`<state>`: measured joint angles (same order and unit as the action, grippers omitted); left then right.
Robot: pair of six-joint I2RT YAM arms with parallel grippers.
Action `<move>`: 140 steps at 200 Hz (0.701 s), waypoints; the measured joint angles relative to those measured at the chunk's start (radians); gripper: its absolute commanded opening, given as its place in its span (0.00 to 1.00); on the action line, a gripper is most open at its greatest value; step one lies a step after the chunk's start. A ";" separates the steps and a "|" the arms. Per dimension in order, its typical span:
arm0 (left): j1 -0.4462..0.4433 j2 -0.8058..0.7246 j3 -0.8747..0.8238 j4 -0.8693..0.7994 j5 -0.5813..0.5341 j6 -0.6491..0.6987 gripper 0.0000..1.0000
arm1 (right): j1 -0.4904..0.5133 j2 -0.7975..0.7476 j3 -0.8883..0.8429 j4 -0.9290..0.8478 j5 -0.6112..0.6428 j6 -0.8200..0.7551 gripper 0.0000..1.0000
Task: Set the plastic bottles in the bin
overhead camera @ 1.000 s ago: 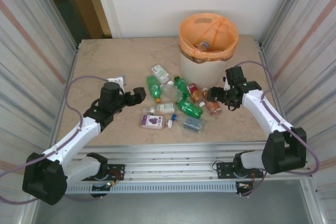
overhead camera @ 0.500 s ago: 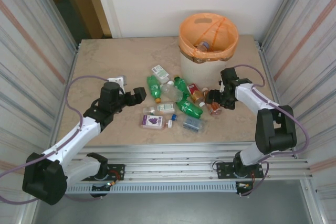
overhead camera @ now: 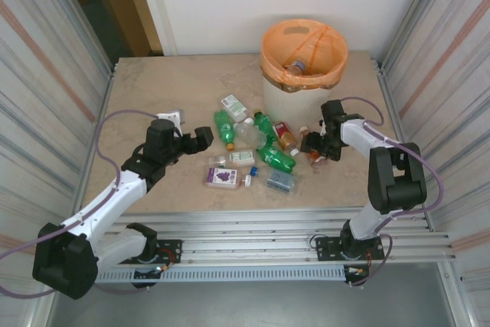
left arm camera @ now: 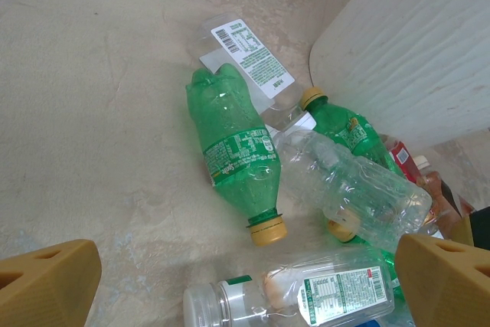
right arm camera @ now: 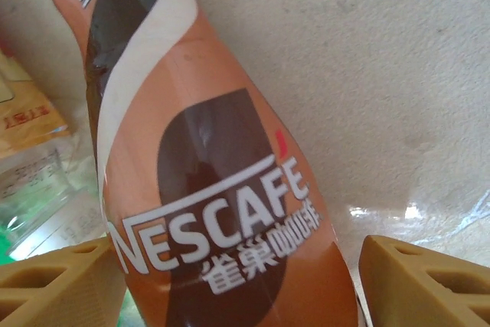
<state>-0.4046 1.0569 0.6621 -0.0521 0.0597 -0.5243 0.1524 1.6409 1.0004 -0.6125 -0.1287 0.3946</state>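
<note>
Right gripper (overhead camera: 312,145) has come down over the plastic bottles (overhead camera: 256,147); it straddles a Nescafé bottle (right arm camera: 207,166), base cut off, grip unconfirmed. Left gripper (overhead camera: 200,139) gapes empty near a green Sprite bottle (left arm camera: 233,151). Overhead, the bin (overhead camera: 285,101) stands beyond, one bottle inside.

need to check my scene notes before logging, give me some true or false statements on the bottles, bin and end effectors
1. The left end effector holds a green bottle. False: it is open and empty.
2. The Nescafe bottle lies between the fingers of the right end effector. True.
3. The bin has an orange liner. True.
4. The bin lies on its side. False: it stands upright.
</note>
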 measured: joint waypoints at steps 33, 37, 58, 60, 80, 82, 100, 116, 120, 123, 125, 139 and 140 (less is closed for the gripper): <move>0.000 0.000 0.000 0.000 0.000 0.000 0.99 | -0.016 0.021 0.000 0.002 -0.002 0.017 0.75; 0.000 0.000 0.000 0.000 0.000 0.000 0.99 | -0.017 0.024 0.000 0.003 -0.002 0.017 0.75; 0.000 0.000 0.000 0.000 0.000 0.000 0.99 | -0.017 0.038 0.000 0.010 -0.004 0.020 0.75; 0.000 0.000 0.000 0.000 0.000 0.000 0.99 | -0.017 0.040 0.000 0.011 -0.004 0.021 0.76; 0.000 0.000 0.000 0.000 0.000 0.000 0.99 | -0.017 0.049 0.000 0.015 -0.004 0.024 0.75; 0.000 0.000 0.000 0.000 0.000 0.000 0.99 | -0.017 0.050 0.000 0.016 -0.004 0.024 0.74; 0.000 0.000 0.000 0.000 0.000 0.000 0.99 | -0.017 0.055 0.000 0.023 -0.005 0.025 0.69; 0.000 0.000 0.000 0.000 0.000 0.000 0.99 | -0.017 0.060 0.000 0.027 -0.007 0.037 0.63; 0.000 0.000 0.000 0.000 0.000 0.000 0.99 | -0.017 0.060 0.000 0.029 -0.008 0.039 0.63; 0.000 0.000 0.000 0.000 0.000 0.000 0.99 | -0.017 0.061 0.000 0.030 -0.008 0.041 0.62; 0.000 0.000 0.000 0.000 0.000 0.000 0.99 | -0.017 0.061 0.000 0.030 -0.008 0.043 0.61; 0.000 0.000 0.000 0.000 0.000 0.000 0.99 | -0.017 0.061 0.000 0.030 -0.008 0.044 0.58; 0.000 0.000 0.000 0.000 0.000 0.000 0.99 | -0.017 0.061 0.000 0.031 -0.008 0.043 0.57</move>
<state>-0.4046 1.0569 0.6621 -0.0517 0.0597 -0.5243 0.1356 1.7016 1.0004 -0.5819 -0.1364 0.4381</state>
